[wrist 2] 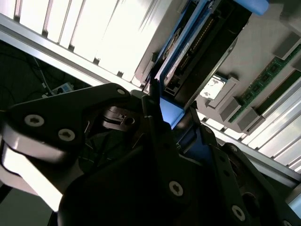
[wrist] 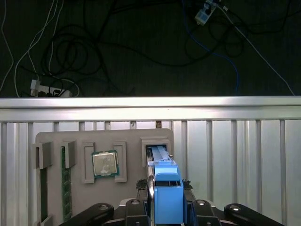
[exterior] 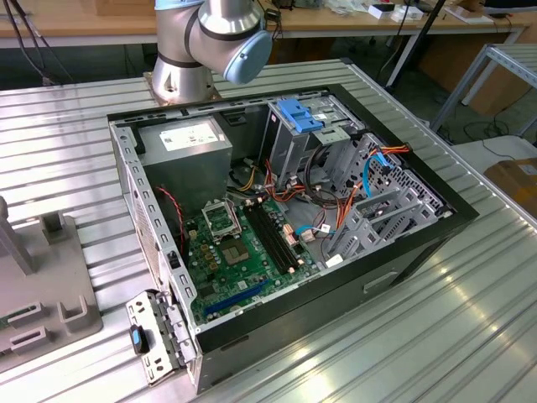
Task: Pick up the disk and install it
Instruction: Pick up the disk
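The disk (wrist: 159, 151) stands on edge in a slot of the grey fixture block (wrist: 127, 141), its dark body framed by a bright blue carrier. My gripper (wrist: 167, 190) is at the carrier's near end, and the black fingers (wrist: 200, 205) sit tight on both sides of the blue plastic. In the second wrist view the disk (wrist 2: 188, 54) runs away from the gripper (wrist 2: 171, 112), with blue filling the gap between the fingers. The open computer case (exterior: 403, 252) lies on the slatted table in the exterior view, with a silver drive cage (exterior: 289, 147) at its back.
A processor chip (wrist: 104, 163) and a memory stick (wrist: 66, 183) sit in the same fixture block (exterior: 50, 285). The table's edge rail (wrist: 150, 106) runs just past the block, with cables on the floor beyond. The arm's base (exterior: 205, 42) stands behind the case.
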You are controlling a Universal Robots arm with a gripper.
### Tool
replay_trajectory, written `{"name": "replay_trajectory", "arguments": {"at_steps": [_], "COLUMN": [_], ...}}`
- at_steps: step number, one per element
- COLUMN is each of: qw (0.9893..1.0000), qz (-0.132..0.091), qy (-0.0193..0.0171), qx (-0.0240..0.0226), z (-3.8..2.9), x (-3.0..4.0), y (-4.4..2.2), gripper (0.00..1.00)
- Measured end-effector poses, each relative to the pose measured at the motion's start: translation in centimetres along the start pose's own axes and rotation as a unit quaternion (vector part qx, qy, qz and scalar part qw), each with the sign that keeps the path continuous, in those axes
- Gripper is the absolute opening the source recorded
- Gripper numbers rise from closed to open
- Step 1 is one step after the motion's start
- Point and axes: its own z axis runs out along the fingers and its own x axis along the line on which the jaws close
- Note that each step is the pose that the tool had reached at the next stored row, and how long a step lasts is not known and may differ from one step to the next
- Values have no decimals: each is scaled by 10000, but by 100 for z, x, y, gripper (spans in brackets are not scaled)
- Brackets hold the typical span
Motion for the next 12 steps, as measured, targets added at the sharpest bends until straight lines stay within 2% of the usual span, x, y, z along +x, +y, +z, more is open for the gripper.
{"name": "replay_trajectory", "arguments": {"at_steps": [4,5,6,8,12], "qw": [10000,10000,10000,10000,10000], "qz": [0,0,0,0,0], "qy": [0,0,0,0,0], "qx": [0,0,0,0,1], "z": [-35,-59,-111,-158,-172], "x": [-1,-2,-3,-5,-6], "y": [1,2,3,5,5], "gripper": [37,37,37,37,37]}}
